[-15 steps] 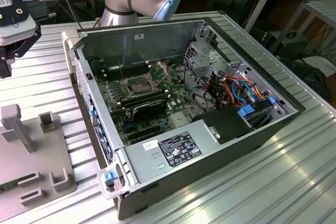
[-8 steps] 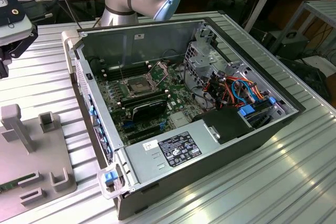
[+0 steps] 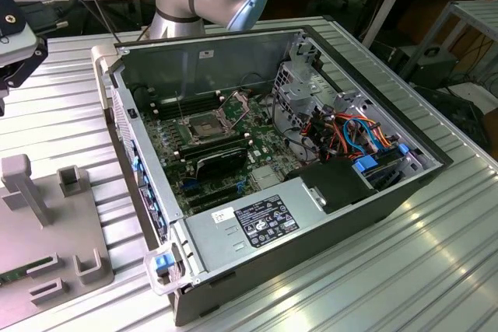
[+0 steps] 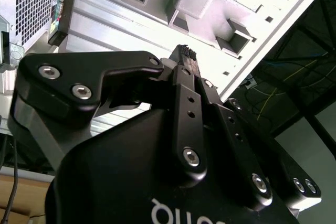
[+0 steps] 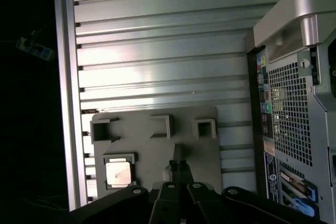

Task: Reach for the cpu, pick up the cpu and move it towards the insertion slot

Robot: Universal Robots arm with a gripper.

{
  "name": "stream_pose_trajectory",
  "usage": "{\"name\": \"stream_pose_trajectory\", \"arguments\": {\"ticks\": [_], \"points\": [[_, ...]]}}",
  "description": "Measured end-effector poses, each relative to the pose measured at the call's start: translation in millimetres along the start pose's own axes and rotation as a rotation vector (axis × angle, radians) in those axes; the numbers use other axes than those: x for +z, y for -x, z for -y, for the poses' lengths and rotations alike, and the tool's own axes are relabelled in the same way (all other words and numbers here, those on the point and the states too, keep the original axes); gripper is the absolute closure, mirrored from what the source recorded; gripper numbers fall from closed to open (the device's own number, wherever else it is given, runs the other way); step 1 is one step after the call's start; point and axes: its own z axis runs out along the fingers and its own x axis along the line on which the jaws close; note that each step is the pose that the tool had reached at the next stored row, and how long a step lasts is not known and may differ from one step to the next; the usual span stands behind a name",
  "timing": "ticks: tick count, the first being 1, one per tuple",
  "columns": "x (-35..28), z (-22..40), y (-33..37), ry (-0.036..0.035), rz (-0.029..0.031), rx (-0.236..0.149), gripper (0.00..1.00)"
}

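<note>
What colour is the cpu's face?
The cpu is pale silvery-tan, metallic; best seen in the first wrist view.

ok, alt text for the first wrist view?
The cpu sits in a square holder on a grey fixture plate. The gripper is over the plate, apart from the chip, shut and holding nothing. The plate lies on a ribbed metal table beside the computer case.
</note>
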Motion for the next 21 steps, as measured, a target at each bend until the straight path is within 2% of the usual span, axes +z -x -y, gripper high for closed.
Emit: {"name": "stream_pose_trajectory", "arguments": {"ticks": [13, 15, 16, 18, 21], "points": [[1.4, 0.8, -10.3, -0.0004, -0.0049, 0.000, 0.89], [2.2, 1.3, -15.1, -0.0004, -0.0048, 0.000, 0.89], [2.5, 1.5, -18.2, -0.0003, -0.0040, 0.000, 0.89], [3.4, 2.4, -28.6, 0.0003, 0.0040, 0.000, 0.89], [4.1, 3.1, -35.5, 0.0009, 0.0116, -0.001, 0.89]]}}
